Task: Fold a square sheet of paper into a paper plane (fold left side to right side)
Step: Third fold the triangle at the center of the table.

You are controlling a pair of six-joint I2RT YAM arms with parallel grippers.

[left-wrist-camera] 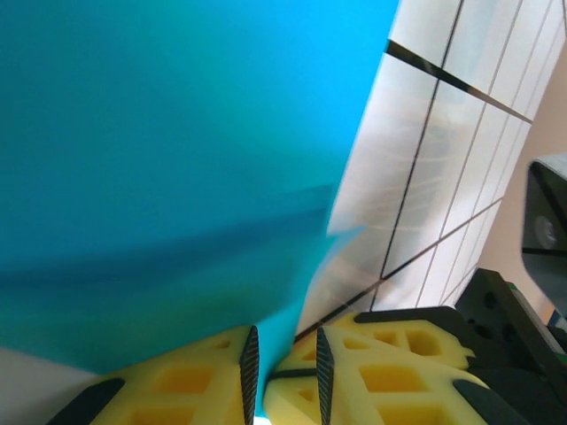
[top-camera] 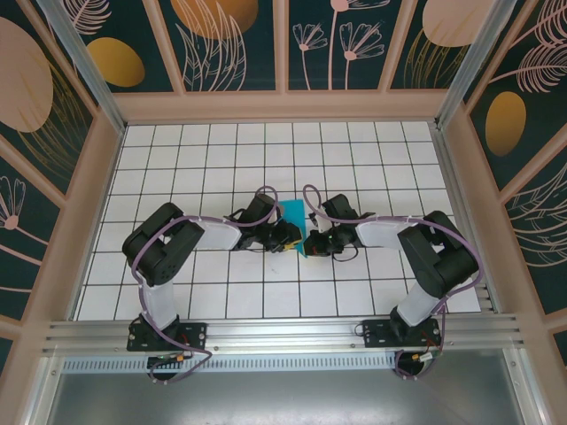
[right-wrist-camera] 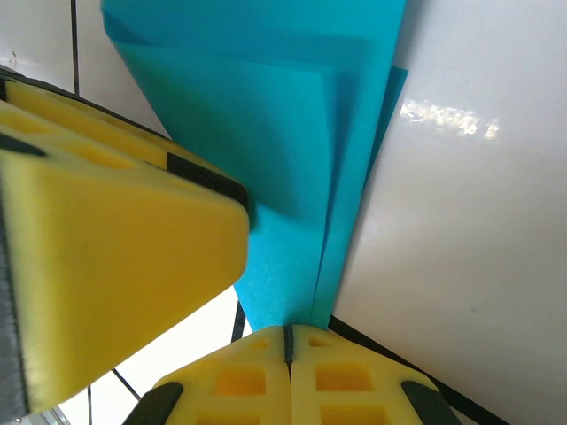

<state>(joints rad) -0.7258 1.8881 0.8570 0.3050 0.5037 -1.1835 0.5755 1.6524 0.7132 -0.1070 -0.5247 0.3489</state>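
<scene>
The square sheet of paper [top-camera: 291,215] is cyan-blue, folded over and lying on the white grid table between both grippers. My right gripper [right-wrist-camera: 288,329] is shut on the sheet's lower corner, where doubled layers [right-wrist-camera: 283,133] meet along a crease. My left gripper [left-wrist-camera: 285,341] stands partly open, and the paper [left-wrist-camera: 177,159] reaches into the gap against its left pad. One yellow finger of the left gripper [right-wrist-camera: 115,239] sits close in front of the paper in the right wrist view. From above, the left gripper [top-camera: 285,237] and right gripper [top-camera: 314,242] nearly touch.
The white grid table [top-camera: 266,150] is walled on three sides by leaf-printed panels in wooden frames [top-camera: 283,106]. Both arms reach inward from the near rail [top-camera: 283,335], and their purple cables loop above the grippers. Open tiles lie behind and to either side.
</scene>
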